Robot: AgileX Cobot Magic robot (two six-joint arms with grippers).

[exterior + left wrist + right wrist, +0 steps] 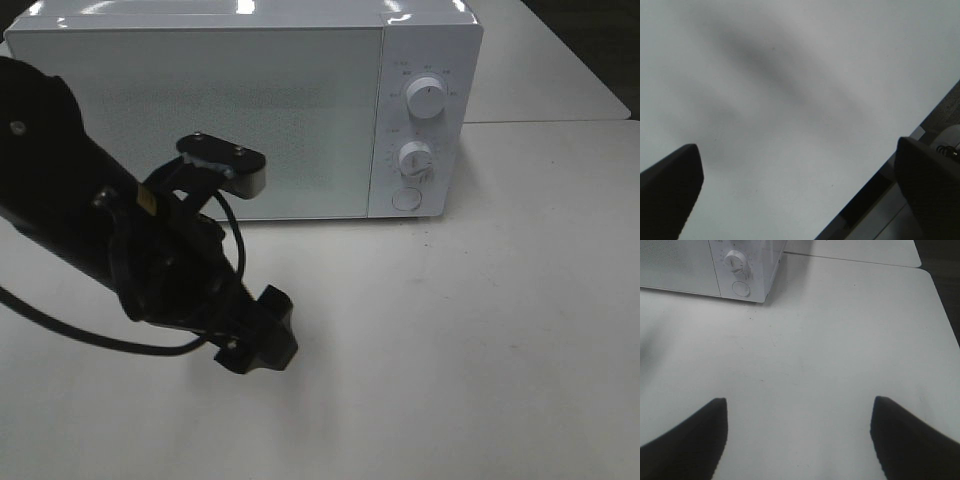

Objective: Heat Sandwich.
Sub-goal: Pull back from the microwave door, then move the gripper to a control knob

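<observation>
The left fingers [670, 185] stand wide apart with nothing between them, only bare white tabletop [790, 75] under and ahead of them. The tabletop's edge shows just beyond one fingertip. The right fingers [685, 440] are likewise spread wide and hold nothing, and the same pale tabletop [805, 365] fills the gap between them.

From the high camera, the black left arm [90, 230] reaches over the tabletop with its end [258, 340] pointing down at the surface. Beyond both sets of fingers stands a white microwave [230, 110] with its door shut. Its control panel carries an upper knob [428, 98], a lower knob [414, 157] and a round button [406, 198]. The right fingers have this panel end [740, 270] ahead of them, well apart.

The sandwich appears in no view, so I cannot tell where it is.
</observation>
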